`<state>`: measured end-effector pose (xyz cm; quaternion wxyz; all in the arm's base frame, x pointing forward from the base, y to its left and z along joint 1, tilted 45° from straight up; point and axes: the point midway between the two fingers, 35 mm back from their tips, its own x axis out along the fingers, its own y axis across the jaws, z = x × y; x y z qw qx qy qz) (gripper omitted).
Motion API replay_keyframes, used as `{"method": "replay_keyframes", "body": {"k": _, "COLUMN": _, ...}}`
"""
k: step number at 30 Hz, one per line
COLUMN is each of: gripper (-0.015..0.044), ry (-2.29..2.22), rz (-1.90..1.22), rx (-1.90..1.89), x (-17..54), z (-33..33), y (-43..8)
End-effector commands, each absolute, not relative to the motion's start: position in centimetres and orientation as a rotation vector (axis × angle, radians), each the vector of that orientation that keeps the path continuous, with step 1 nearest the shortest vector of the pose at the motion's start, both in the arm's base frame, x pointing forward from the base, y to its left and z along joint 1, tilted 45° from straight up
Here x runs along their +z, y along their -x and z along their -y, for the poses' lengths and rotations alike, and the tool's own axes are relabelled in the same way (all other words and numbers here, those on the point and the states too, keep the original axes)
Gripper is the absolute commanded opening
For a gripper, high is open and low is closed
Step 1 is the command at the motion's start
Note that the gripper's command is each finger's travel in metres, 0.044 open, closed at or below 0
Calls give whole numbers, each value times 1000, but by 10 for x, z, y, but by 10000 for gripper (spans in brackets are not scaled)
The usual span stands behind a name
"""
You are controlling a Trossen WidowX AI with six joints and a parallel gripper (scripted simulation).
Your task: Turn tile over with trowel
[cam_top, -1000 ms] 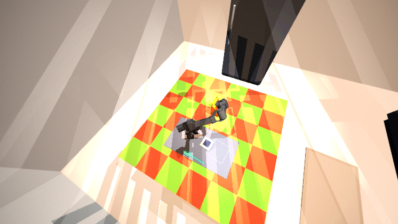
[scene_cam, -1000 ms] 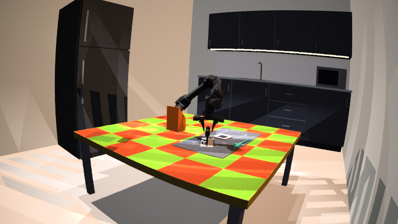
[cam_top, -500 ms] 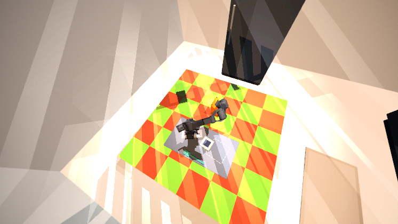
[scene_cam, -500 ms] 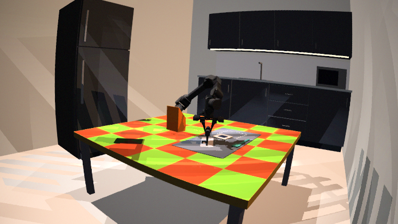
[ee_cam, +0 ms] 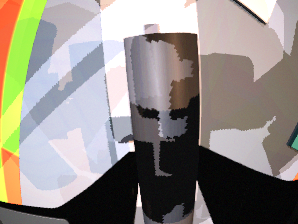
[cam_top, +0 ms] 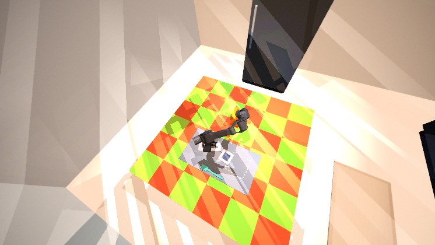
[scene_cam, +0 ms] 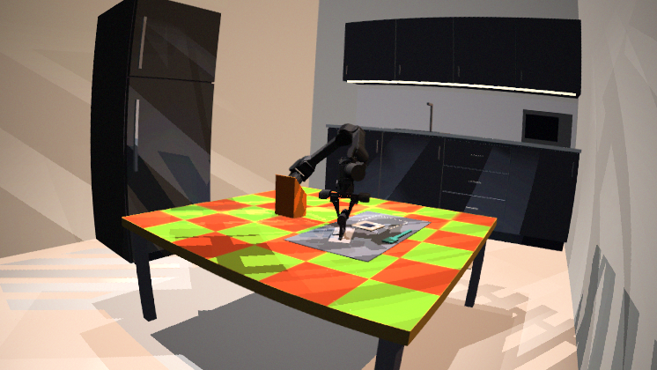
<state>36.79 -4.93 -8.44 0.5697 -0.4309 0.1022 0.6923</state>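
The small trowel [cam_top: 200, 147] [scene_cam: 348, 234] [ee_cam: 160, 70] has a dark round handle above a flat pale plate, on the left part of the grey mat [cam_top: 190, 151] [scene_cam: 363, 251]. My gripper [cam_top: 210, 146] [scene_cam: 342, 215] [ee_cam: 165, 156] is shut on its handle, one finger on each side. The plate seems to rest on the mat. The tile [cam_top: 221, 157] [scene_cam: 369, 225] lies flat at mid-mat, its dark blue square in a white border facing up. Its corner shows at the wrist view's top right. The dashed outline is right of the tile in the top view.
A teal flat tool [cam_top: 213, 172] [scene_cam: 396, 237] [ee_cam: 294, 140] lies along the mat's edge near the tile. An orange block [cam_top: 235, 113] [scene_cam: 285, 197] stands beside the arm's base on the checkered table [cam_top: 240, 219] [scene_cam: 317, 280].
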Motion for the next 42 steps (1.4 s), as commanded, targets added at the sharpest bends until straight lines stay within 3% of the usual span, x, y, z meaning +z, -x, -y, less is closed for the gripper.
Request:
{"method": "replay_keyframes", "body": {"k": 1, "gripper": 130, "ry": 937, "rz": -314, "rx": 1599, "x": -85, "z": 49, "y": -367}}
{"method": "replay_keyframes", "body": {"k": 29, "gripper": 130, "ry": 390, "rz": -812, "rx": 1337, "x": -85, "z": 49, "y": -367}}
{"method": "replay_keyframes", "body": {"k": 34, "gripper": 261, "ry": 390, "rz": -812, "rx": 1337, "x": -85, "z": 49, "y": -367}}
{"method": "replay_keyframes", "body": {"k": 42, "gripper": 270, "ry": 390, "rz": -812, "rx": 1337, "x": -85, "z": 49, "y": -367}}
